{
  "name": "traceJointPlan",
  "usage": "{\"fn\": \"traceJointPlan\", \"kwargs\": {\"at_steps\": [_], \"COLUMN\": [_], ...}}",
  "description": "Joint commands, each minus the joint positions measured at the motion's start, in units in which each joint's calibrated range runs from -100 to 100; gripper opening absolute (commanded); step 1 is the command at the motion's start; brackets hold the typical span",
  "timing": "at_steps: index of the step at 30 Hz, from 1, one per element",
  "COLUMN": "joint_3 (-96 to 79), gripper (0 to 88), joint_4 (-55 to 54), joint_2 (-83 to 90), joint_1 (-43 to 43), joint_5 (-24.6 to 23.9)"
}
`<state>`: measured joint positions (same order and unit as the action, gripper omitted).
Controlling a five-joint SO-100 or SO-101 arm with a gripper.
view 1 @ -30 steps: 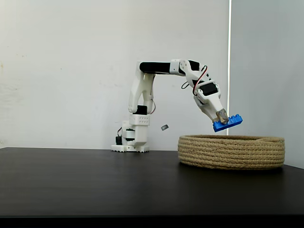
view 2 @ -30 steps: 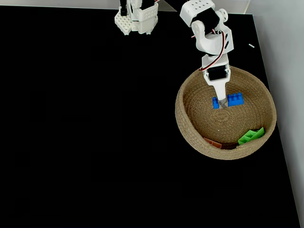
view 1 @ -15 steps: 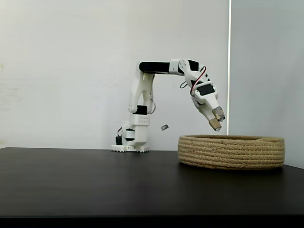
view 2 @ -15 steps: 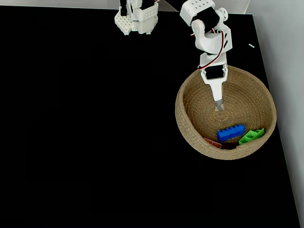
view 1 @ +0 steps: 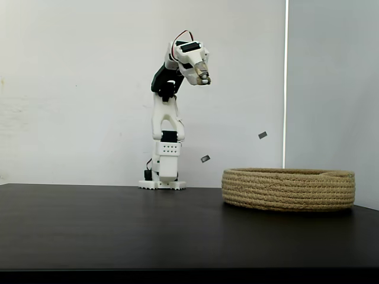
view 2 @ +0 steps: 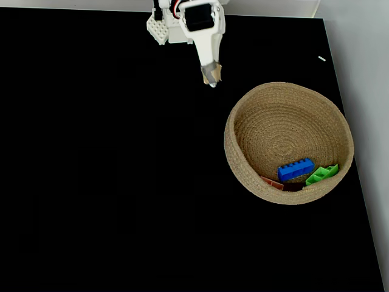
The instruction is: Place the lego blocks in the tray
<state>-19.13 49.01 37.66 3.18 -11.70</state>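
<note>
The tray (view 2: 242, 110) is a wide coiled tan rope basket on the right of the black table, seen side-on in a fixed view as tray (view 1: 288, 189). Three lego blocks lie inside against its near wall: a blue one (view 2: 295, 169), a green one (view 2: 321, 174) to its right, and a pinkish one (view 2: 272, 183) to its left. The tray's wall hides the blocks in the side view. My gripper (view 2: 212, 76) hangs high by the arm's base, up-left of the tray. In the side view the gripper (view 1: 203, 78) looks shut, with nothing in it.
The white arm base (view 2: 173, 27) stands at the table's far edge, base (view 1: 161, 177) in front of a white wall. The table's right edge (view 2: 358, 182) runs just past the tray. Bare black tabletop (view 2: 109, 158) spreads left of the tray.
The blue block dropped from my gripper into the tray. The arm then folded up and back toward its base, away from the tray, and the jaws closed.
</note>
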Motion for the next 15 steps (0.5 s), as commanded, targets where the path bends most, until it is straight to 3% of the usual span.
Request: {"fn": "traceJointPlan", "kwargs": {"at_steps": [1, 6, 15], "joint_3": [-15.0, -37.3, -63.0], "gripper": [0.4, 0.4, 0.3], "joint_4": [-1.6, -3.6, 5.1], "joint_2": [20.0, 39.6, 58.0], "joint_1": [-2.9, -5.3, -4.8], "joint_5": [3.3, 6.2, 11.3]}}
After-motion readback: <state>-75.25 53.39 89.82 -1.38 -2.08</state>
